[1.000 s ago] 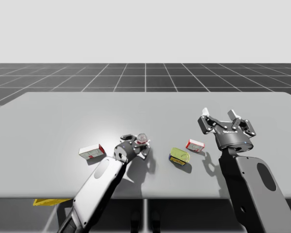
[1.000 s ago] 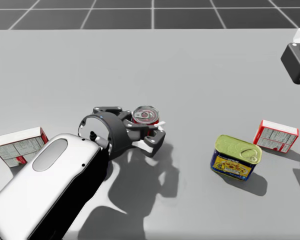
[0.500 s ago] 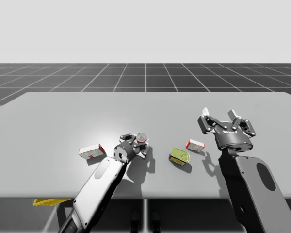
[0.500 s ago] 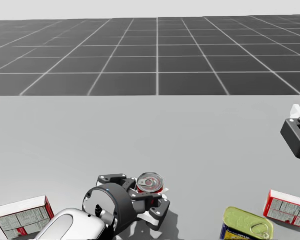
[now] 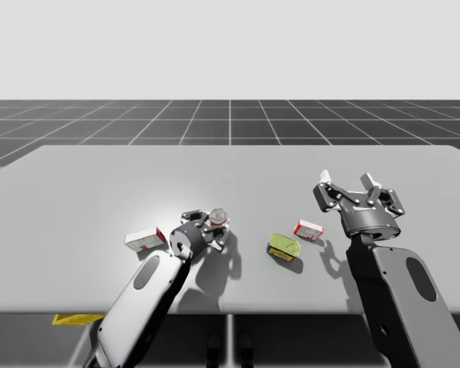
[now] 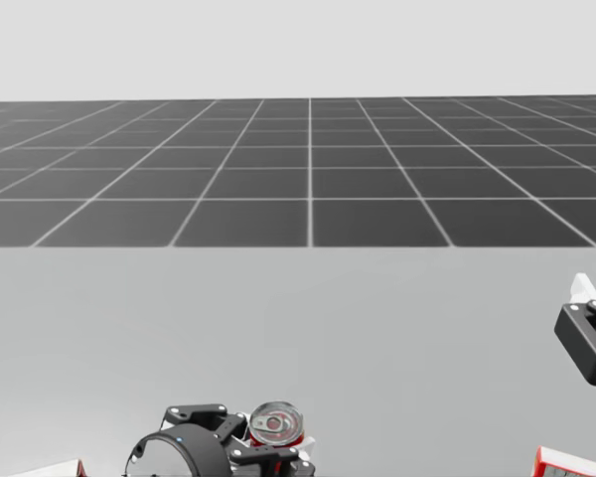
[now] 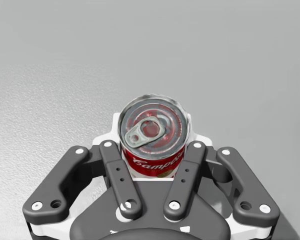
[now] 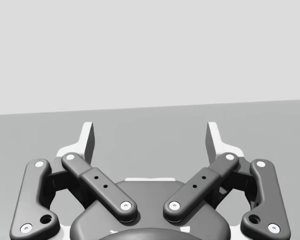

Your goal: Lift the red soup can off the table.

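Note:
The red soup can (image 7: 153, 135) with a silver pull-tab lid stands upright between the fingers of my left gripper (image 7: 152, 150), which is shut on its sides. The high view places the can (image 5: 218, 217) and my left gripper (image 5: 213, 228) left of the table's middle, a shadow beneath them. I cannot tell whether the can's base touches the table. At the lower edge of the head view are the can (image 6: 275, 424) and left gripper (image 6: 270, 449). My right gripper (image 5: 351, 186) is raised at the right, open with nothing in it (image 8: 150, 137).
A white-and-red box (image 5: 146, 239) lies just left of my left arm. A green-topped tin (image 5: 284, 247) and a small red-and-white box (image 5: 308, 228) lie between my arms. Open grey table (image 5: 230, 176) stretches behind them. Something yellow (image 5: 73, 318) shows under the front edge.
My head has turned upward, so the table things have slid down in the head view. My left gripper has shifted slightly left with the can in it. My right arm has not moved.

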Robot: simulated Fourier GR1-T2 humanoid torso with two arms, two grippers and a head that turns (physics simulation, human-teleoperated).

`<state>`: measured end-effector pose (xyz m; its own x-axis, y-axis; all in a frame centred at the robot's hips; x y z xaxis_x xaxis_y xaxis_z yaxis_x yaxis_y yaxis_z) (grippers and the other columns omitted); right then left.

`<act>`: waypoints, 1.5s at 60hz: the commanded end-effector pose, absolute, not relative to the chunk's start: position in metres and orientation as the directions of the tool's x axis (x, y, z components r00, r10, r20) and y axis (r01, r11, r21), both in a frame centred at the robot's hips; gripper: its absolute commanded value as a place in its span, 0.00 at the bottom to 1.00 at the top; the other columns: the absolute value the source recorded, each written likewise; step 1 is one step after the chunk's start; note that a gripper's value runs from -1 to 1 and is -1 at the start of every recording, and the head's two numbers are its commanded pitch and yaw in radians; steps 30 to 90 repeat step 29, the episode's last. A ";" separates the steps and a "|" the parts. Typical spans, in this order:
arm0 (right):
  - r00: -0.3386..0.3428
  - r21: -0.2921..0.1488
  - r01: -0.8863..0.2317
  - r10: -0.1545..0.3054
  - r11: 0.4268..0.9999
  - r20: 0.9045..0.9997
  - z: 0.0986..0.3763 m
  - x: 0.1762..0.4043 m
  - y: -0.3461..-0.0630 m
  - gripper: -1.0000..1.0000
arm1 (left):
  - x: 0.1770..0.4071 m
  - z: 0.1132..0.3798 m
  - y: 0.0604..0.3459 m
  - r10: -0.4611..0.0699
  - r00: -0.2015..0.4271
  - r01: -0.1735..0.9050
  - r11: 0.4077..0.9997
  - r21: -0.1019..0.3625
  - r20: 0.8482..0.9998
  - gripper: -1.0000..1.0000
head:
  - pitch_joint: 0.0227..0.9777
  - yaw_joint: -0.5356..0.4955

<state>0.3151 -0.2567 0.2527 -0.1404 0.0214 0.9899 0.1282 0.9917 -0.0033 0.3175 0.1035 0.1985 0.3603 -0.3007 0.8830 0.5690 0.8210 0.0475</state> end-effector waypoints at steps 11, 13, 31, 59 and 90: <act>-0.144 -0.008 0.119 0.025 0.993 0.989 0.253 0.315 -0.258 0.00 | 0.321 0.280 0.094 -0.288 0.191 0.671 0.736 0.089 0.938 1.00 | 0.43 0.55; -0.144 -0.007 0.118 0.024 0.993 0.989 0.253 0.315 -0.258 0.00 | 0.321 0.286 0.095 -0.283 0.184 0.671 0.736 0.090 0.941 1.00 | 0.43 0.55; -0.155 0.006 0.121 0.013 0.993 0.988 0.253 0.316 -0.257 0.00 | 0.317 0.355 0.092 -0.254 0.018 0.651 0.737 0.182 0.967 1.00 | 0.42 0.54; -0.155 0.006 0.121 0.013 0.993 0.988 0.253 0.316 -0.257 0.00 | 0.317 0.355 0.092 -0.254 0.018 0.651 0.737 0.182 0.967 1.00 | 0.42 0.54; -0.155 0.006 0.121 0.013 0.993 0.988 0.253 0.316 -0.257 0.00 | 0.317 0.355 0.092 -0.254 0.018 0.651 0.737 0.182 0.967 1.00 | 0.42 0.54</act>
